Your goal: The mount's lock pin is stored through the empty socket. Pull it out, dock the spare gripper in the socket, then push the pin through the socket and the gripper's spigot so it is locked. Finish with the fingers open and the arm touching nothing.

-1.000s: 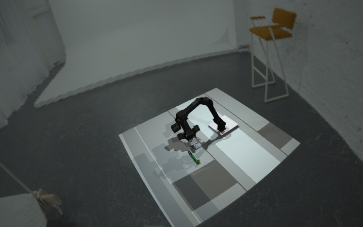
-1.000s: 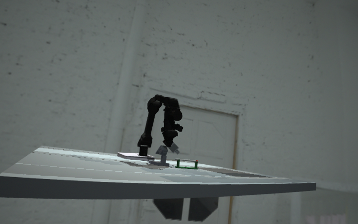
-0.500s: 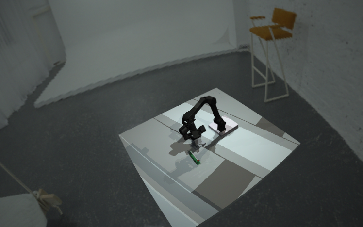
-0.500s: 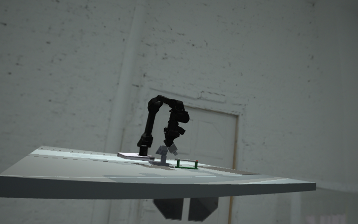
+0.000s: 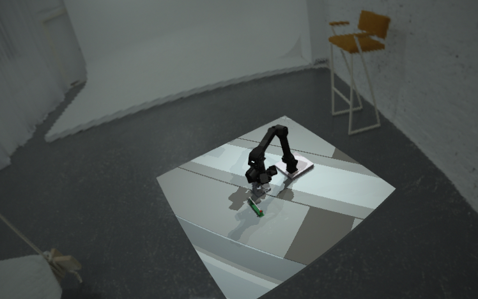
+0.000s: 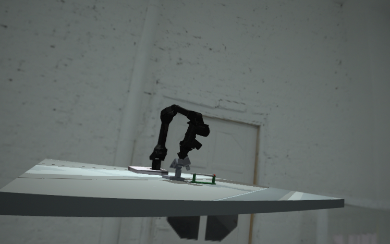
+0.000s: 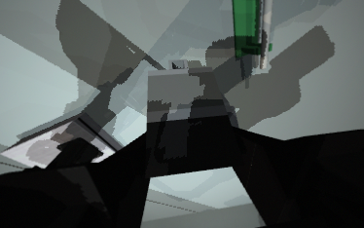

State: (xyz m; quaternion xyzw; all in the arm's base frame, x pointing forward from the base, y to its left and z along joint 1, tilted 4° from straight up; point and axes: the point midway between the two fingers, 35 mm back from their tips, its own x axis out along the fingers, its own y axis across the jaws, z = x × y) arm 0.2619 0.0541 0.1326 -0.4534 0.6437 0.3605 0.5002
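My gripper (image 6: 182, 156) (image 7: 185, 129) is shut on the grey spare gripper (image 6: 186, 161) (image 7: 182, 88), a blocky piece with a small square end pointing away from my fingers. The grey mount (image 6: 178, 173) stands on its base plate just below my fingers. The spare gripper is close beside the mount's tilted socket head (image 6: 176, 163); whether they touch or the spigot is inside cannot be told. The lock pin (image 6: 203, 174) (image 7: 266, 29), a pale rod with a red end, lies across the top of the green rack (image 6: 203, 182) (image 5: 254, 207) (image 7: 244, 21), clear of the mount.
The arm's pale base plate (image 5: 305, 162) (image 6: 141, 170) (image 7: 36, 146) stands behind the mount. The green rack stands on the other side, close to the mount. The table's edge (image 6: 143, 207) runs across the front in the exterior view. Strong shadows and patches of light cross the table.
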